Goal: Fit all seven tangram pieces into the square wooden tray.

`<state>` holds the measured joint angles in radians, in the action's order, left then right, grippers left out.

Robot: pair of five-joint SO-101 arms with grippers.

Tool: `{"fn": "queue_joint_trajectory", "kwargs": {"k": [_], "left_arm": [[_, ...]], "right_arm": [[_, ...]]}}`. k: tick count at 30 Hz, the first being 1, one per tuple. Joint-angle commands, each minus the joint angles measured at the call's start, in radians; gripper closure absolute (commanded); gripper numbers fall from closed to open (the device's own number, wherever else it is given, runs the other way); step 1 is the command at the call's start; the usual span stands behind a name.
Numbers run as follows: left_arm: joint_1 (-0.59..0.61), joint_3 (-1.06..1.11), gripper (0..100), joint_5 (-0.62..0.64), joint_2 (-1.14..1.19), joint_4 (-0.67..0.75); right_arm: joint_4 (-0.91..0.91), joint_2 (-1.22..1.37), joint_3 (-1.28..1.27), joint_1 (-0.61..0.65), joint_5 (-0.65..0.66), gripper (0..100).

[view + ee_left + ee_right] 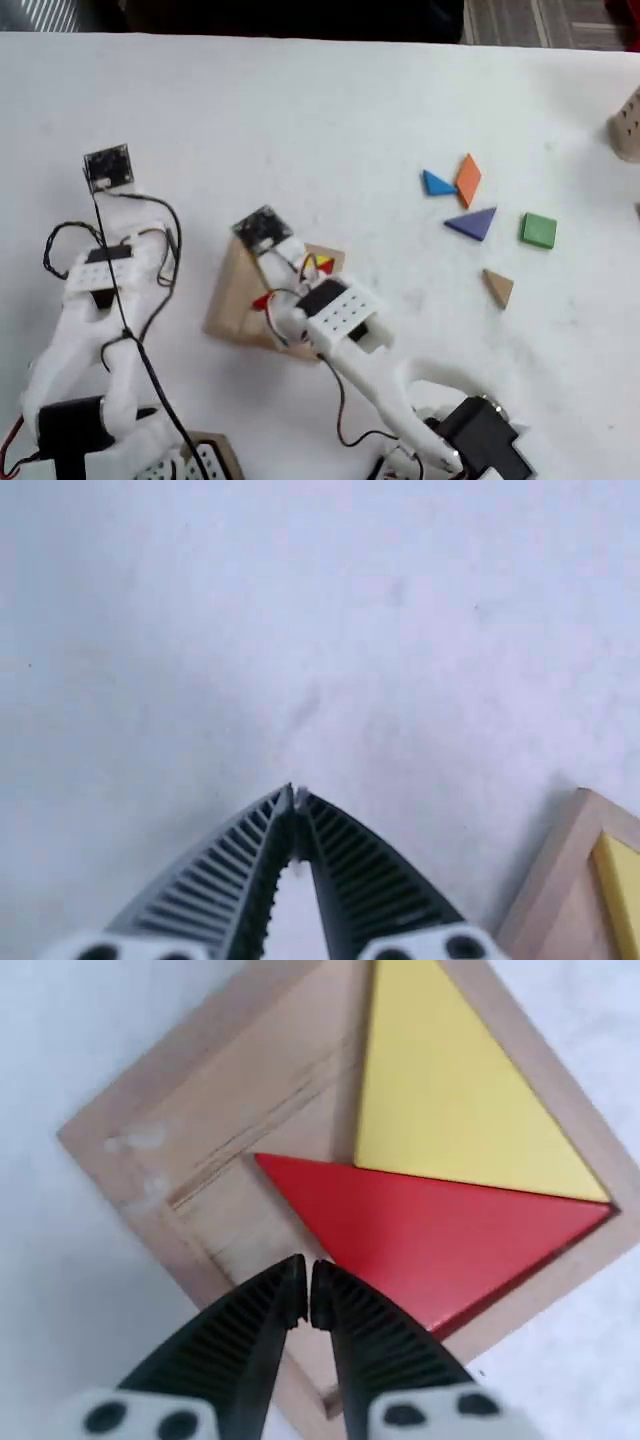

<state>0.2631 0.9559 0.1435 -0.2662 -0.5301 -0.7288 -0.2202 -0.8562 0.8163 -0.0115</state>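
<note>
Presently, the items as they lie.

My right gripper (308,1282): jaws closed together with nothing between them. It hangs over the square wooden tray (150,1130), tips above the bare floor just beside the red triangle (440,1235).

My left gripper (296,800): jaws likewise pressed together and empty. It is over the bare table (300,600), with a corner of the tray just off to one side.

Tray contents: the red triangle and the yellow triangle (450,1110), both large, touching along one edge. By my count that is two of seven in, with roughly half the recess bare.

Loose pieces, all on the table well apart from the tray, on my right arm's side:
- blue triangle (437,184)
- orange parallelogram (468,179)
- purple triangle (473,222)
- green square (538,230)
- tan triangle (498,288)

Governing relation: the loose group lies to the right of my right gripper, and the tray and that arm stand between the group and my left. The right arm is nearer, so I judge the fetch to be its job. The tan triangle looks closest. The orange parallelogram's long axis runs away from the arm bases, so the jaws would close across it.
</note>
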Motion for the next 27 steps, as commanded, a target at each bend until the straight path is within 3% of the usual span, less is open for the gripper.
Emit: {"fn": "queue_joint_trajectory", "kwargs": {"k": [1, 7, 20, 24, 27], "left_arm": [[0.015, -0.052, 98, 0.011, -0.042, -0.017], [0.012, -0.049, 98, 0.011, -0.042, -0.018], [-0.018, -0.048, 98, 0.006, -0.038, -0.035], [-0.019, -0.048, 98, 0.005, -0.038, -0.035], [-0.021, -0.048, 98, 0.005, -0.039, -0.035]], "right_arm": [[0.041, -0.001, 0.046, 0.048, -0.014, 98.1], [0.107, 0.105, 0.101, 0.071, -0.089, 97.8], [0.105, 0.203, 0.324, 0.004, -0.040, 98.1], [0.027, 0.166, 0.324, -0.056, -0.008, 98.1], [-0.113, 0.081, 0.315, -0.065, 0.089, 98.1]]}}
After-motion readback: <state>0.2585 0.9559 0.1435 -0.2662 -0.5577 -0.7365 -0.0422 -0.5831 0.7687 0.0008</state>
